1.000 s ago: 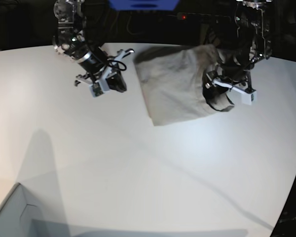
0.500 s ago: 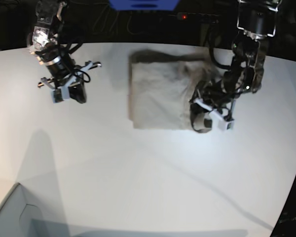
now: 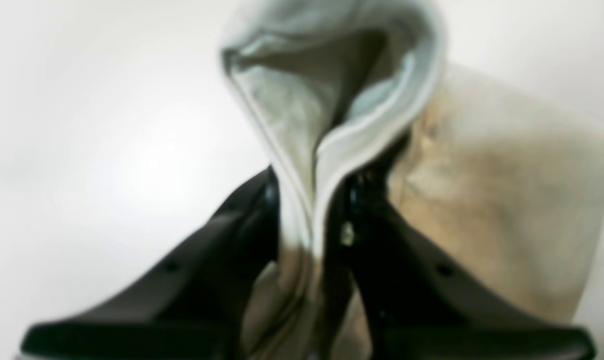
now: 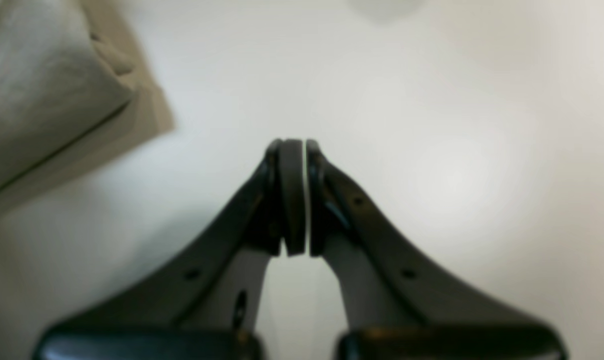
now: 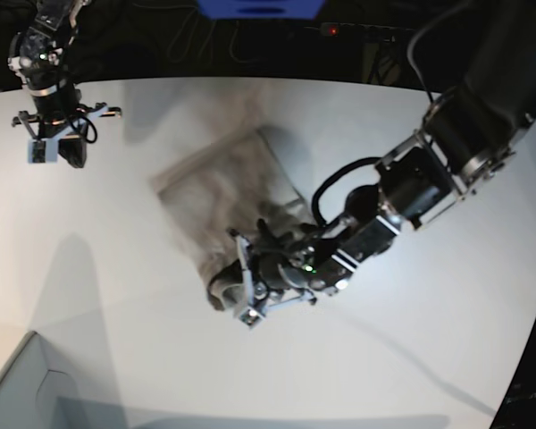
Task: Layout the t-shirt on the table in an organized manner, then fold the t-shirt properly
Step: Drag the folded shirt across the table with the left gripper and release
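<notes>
Beige shirt [image 5: 223, 192]: I see it bunched mid-table [image 5: 161, 357].
Left gripper [image 3: 312, 215]: pinching a shirt fold.
Right gripper [image 4: 295, 197]: fingers together, empty, near table's far corner.

Beige-grey t-shirt [image 5: 216, 192] bunched, motion-blurred, one edge (hem-like) lifted off white tabletop [image 5: 116, 295], rest lying mid-tabletop.

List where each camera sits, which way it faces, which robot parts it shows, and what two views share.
Base: high, looking down on the table, both arms, the t-shirt.
Left wrist: behind the left tool, looking along black fingers shut on cloth.
Right wrist: behind the shut, empty right tool, facing bare tabletop.
Shared: all three show the t-shirt.
</notes>
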